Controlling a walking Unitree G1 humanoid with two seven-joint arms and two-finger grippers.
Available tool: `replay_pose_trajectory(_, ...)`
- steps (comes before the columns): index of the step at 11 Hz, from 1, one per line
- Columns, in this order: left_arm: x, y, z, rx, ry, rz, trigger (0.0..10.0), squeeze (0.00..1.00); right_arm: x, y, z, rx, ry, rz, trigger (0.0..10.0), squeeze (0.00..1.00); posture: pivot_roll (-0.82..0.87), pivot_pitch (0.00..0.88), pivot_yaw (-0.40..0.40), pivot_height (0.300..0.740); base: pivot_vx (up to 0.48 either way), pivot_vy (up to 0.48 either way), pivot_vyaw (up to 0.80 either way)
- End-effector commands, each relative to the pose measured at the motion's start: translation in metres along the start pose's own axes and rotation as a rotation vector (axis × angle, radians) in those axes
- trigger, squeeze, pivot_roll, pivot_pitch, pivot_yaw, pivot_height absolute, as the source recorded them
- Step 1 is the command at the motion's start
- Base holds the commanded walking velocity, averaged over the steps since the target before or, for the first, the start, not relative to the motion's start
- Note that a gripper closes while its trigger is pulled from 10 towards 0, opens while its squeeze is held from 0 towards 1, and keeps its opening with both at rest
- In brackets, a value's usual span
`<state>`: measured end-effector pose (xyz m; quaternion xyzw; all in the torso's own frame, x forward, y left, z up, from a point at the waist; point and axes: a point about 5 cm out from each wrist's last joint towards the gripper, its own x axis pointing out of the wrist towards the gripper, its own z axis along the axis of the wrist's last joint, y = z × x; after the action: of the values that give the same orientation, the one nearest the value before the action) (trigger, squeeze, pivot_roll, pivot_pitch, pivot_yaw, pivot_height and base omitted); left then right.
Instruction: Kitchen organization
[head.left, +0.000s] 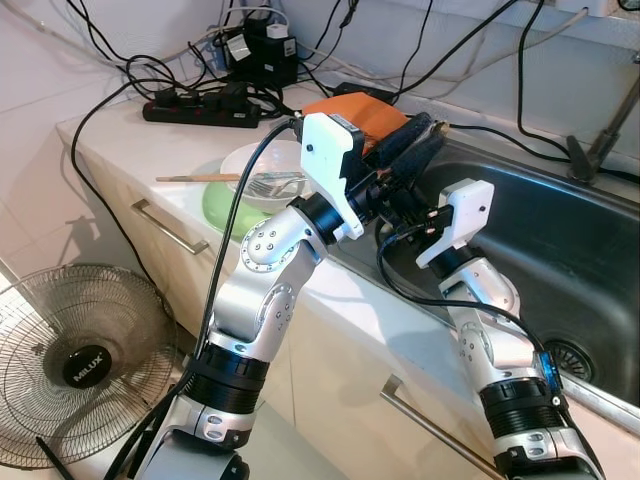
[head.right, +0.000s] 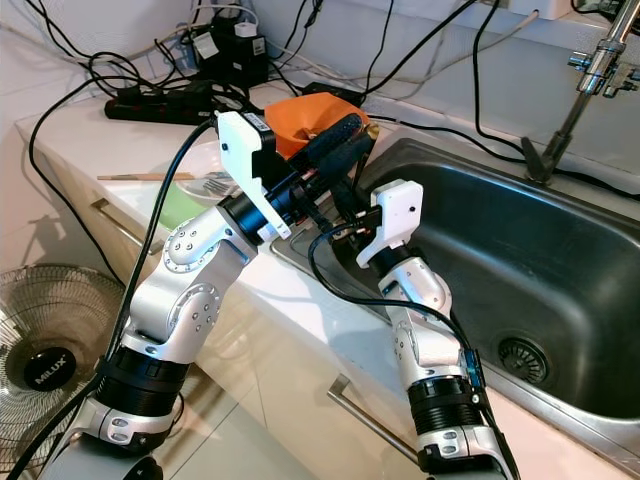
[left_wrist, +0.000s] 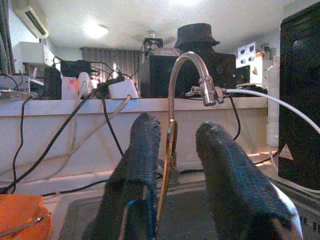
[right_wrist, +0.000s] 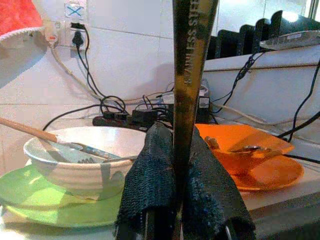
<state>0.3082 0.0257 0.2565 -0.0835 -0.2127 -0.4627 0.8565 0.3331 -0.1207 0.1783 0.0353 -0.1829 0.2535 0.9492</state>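
Right gripper (right_wrist: 175, 200), fingers pressed together on a stainless-steel utensil handle (right_wrist: 192, 65) that stands upright between them, sits at the sink's (head.left: 560, 250) near-left corner; left gripper (left_wrist: 175, 165), fingers parted with the thin utensil edge in the gap, reaches over the same corner; behind them, orange bowl (right_wrist: 240, 145) on an orange plate (right_wrist: 275, 172); beside it, white bowl (right_wrist: 85, 160) on a green plate (right_wrist: 45, 197), holding a fork (head.left: 272, 185) and chopsticks (head.left: 200, 178); power strip (head.left: 200, 108) behind; fan (head.left: 80, 360) on the floor.
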Motion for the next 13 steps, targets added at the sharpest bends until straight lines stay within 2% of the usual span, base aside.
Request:
replay_pose_trajectory(1,0.0,-0.003,0.002,0.003,-0.008,-0.016,10.0,1.0,0.004,-0.006,0.007,-0.012,-0.024,-0.021,0.0,0.0,0.19,0.0,0.003,0.74,0.0,0.0,0.0)
replay_pose_trajectory(3,0.0,0.0,0.003,0.011,-0.011,0.003,10.0,1.0,0.005,-0.011,0.01,-0.019,-0.029,-0.042,0.0,0.0,0.19,0.0,0.002,0.74,0.0,0.0,0.0)
replay_pose_trajectory(4,-0.001,0.002,0.004,0.018,-0.019,0.021,10.0,0.0,0.006,-0.016,0.011,-0.031,-0.029,-0.068,0.0,0.0,0.19,0.0,0.001,0.74,0.0,0.0,0.0)
replay_pose_trajectory(5,-0.002,0.004,0.006,0.014,-0.028,0.032,10.0,0.0,0.007,-0.024,0.011,-0.061,-0.013,-0.105,0.0,0.0,0.19,0.0,0.0,0.74,0.0,0.0,0.0)
replay_pose_trajectory(6,-0.004,0.005,0.006,0.009,-0.03,0.04,10.0,0.0,0.01,-0.039,0.012,-0.098,0.011,-0.19,0.0,0.0,0.19,0.0,0.0,0.74,0.0,0.0,0.0)
replay_pose_trajectory(8,-0.01,0.011,0.003,0.002,-0.017,0.081,10.0,0.0,0.014,-0.053,0.013,-0.136,0.052,-0.275,0.0,0.0,0.19,0.0,-0.001,0.74,0.0,0.0,0.0)
replay_pose_trajectory(10,-0.027,0.022,-0.006,-0.012,0.022,0.156,10.0,0.0,0.018,-0.069,0.017,-0.159,0.072,-0.365,10.0,0.0,0.19,0.0,-0.004,0.74,0.0,0.0,0.0)
replay_pose_trajectory(12,-0.055,0.034,-0.026,0.0,0.13,0.249,10.0,0.0,0.02,-0.087,0.015,-0.199,0.146,-0.463,10.0,0.0,0.2,0.0,-0.01,0.74,0.0,0.0,0.0)
replay_pose_trajectory(13,-0.058,0.036,-0.028,-0.007,0.135,0.27,10.0,0.0,0.02,-0.09,0.013,-0.2,0.162,-0.481,10.0,0.0,0.2,0.0,-0.013,0.74,0.0,0.0,0.0)
